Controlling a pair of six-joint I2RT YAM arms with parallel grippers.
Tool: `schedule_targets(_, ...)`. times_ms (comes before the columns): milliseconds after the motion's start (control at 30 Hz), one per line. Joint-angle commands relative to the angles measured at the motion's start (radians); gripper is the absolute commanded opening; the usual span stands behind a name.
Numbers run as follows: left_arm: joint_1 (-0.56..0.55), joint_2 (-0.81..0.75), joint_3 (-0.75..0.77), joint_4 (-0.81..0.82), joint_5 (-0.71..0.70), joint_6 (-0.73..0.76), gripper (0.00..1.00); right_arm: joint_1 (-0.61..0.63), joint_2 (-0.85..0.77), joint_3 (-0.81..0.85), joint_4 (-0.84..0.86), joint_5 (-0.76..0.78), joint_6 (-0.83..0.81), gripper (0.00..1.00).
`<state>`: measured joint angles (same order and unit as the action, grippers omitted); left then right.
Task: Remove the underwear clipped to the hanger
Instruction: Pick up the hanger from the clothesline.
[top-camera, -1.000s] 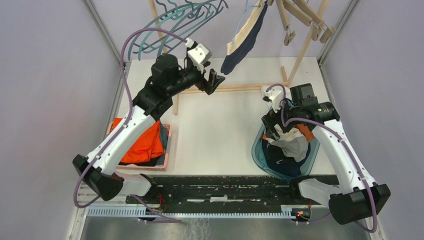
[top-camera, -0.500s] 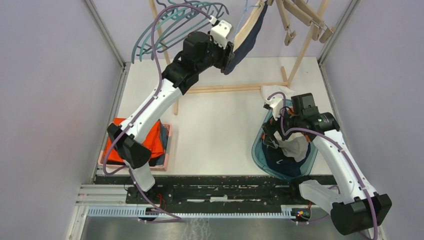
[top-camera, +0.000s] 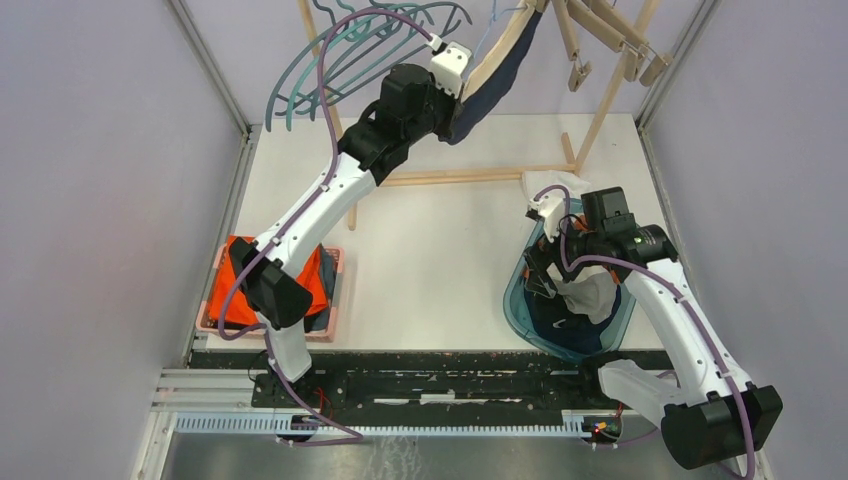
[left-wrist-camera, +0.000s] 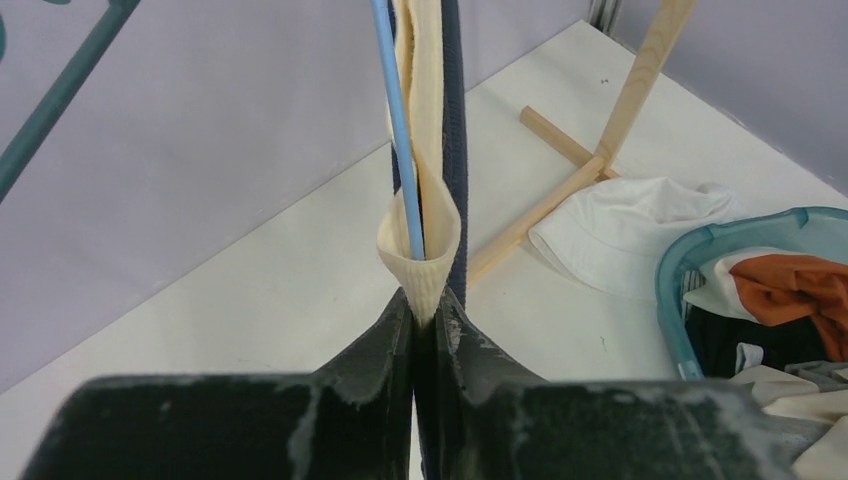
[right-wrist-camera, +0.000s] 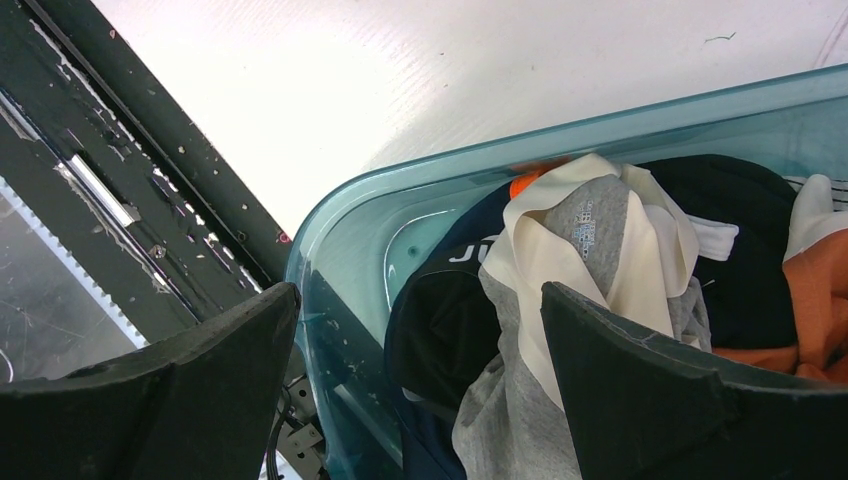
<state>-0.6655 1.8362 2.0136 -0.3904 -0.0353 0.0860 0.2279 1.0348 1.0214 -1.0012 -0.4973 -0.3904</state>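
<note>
A navy and cream underwear (top-camera: 492, 70) hangs from a thin blue hanger (left-wrist-camera: 401, 150) at the back of the table. My left gripper (top-camera: 461, 100) is raised to its lower end. In the left wrist view this gripper (left-wrist-camera: 430, 306) is shut on the cream ribbed edge of the underwear (left-wrist-camera: 424, 245). My right gripper (top-camera: 546, 270) hovers open over a teal basket (top-camera: 513, 300). In the right wrist view its jaws (right-wrist-camera: 418, 300) stand wide above several loose garments (right-wrist-camera: 590, 250), touching none of them.
A wooden rack with clothes pegs (top-camera: 600, 30) stands at the back right, teal hangers (top-camera: 340, 50) at the back left. A white cloth hat (left-wrist-camera: 630, 225) lies beside the basket. A pink tray (top-camera: 336, 290) with orange cloth sits near left.
My left arm has reached back to the hanging underwear, and its jaws have closed on the lower edge. The right arm has barely moved.
</note>
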Motion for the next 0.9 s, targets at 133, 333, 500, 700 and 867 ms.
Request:
schedule_targets(133, -0.004, -0.057, 0.043, 0.009, -0.027, -0.061, 0.03, -0.003, -0.001, 0.001, 0.034, -0.025, -0.012, 1.0)
schedule_targets(333, -0.005, -0.129, 0.032, 0.018, -0.058, -0.061, 0.03, -0.004, -0.005, 0.002, 0.041, -0.027, -0.005, 1.0)
schedule_targets(500, -0.005, -0.15, 0.027, 0.041, -0.078, -0.056, 0.03, -0.007, -0.007, -0.001, 0.042, -0.027, -0.002, 1.0)
schedule_targets(700, -0.005, -0.201, -0.088, 0.125, -0.074, -0.058, 0.03, -0.009, -0.006, -0.001, 0.042, -0.03, -0.002, 1.0)
schedule_targets(867, -0.005, -0.278, -0.225, 0.222, -0.086, -0.045, 0.03, -0.009, -0.004, -0.003, 0.044, -0.03, -0.004, 1.0)
